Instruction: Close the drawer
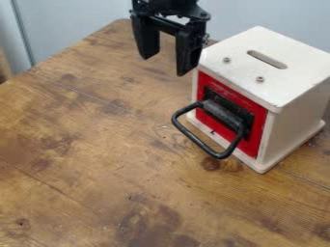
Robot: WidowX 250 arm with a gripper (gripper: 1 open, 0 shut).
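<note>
The red drawer (254, 128) is seen fully seated in the cream wooden casing (265, 65), its red front framed by the pale walls, over on the right of the wooden counter (93, 145)! The black loop handle (190, 137) is thrust out from that front, angled down toward the counter, and it is touched by nothing from the arm. Behind the loop, the black bracket (223, 116) is carried across the middle of the red face. Up top, a long rounded slot (267, 60) is cut into the casing, and it is flanked by two small metal screws, one set near the left edge (227, 60), the other placed nearer the front (261, 79). And now to the black jaws (168, 46): they are held wide apart, pointed downward, with nothing gripped between them! They are hung above the far part of the counter, just to the left of the casing as it is viewed here, with one finger seen close beside the casing's upper left edge. Whether that finger is in contact with the casing cannot be told. The counter's brown top is marked by darker patches and streaks of grain, and one dark round knot (211, 164) is shown just below the loop handle. Behind it all, a pale wall (91, 17) is stretched across the back.
</note>
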